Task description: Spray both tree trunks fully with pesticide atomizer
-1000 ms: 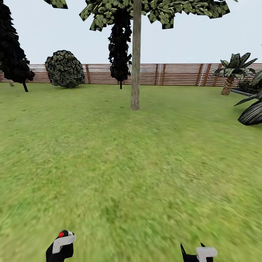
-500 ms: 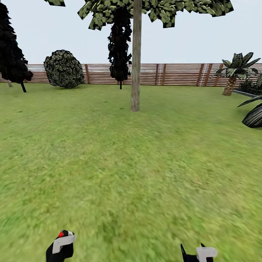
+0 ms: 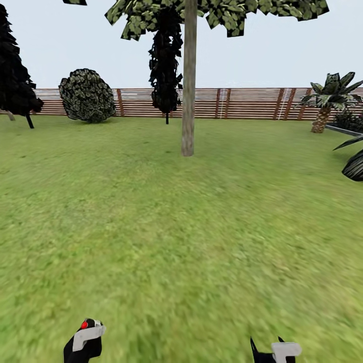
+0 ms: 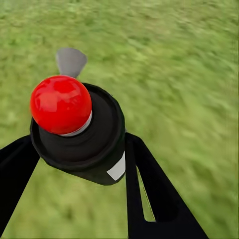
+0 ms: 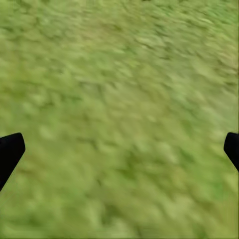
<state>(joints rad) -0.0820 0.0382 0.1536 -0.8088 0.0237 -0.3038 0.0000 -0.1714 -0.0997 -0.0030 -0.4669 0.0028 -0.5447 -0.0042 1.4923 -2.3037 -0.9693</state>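
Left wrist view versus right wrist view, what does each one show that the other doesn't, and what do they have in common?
Left wrist view: the left gripper shut on the pesticide atomizer, a black bottle with a round red cap and a grey nozzle, its two dark fingers hugging the body. Right wrist view: the right gripper open, its dark fingertips far apart at the picture's edges with nothing between them. Both share the green lawn beneath.
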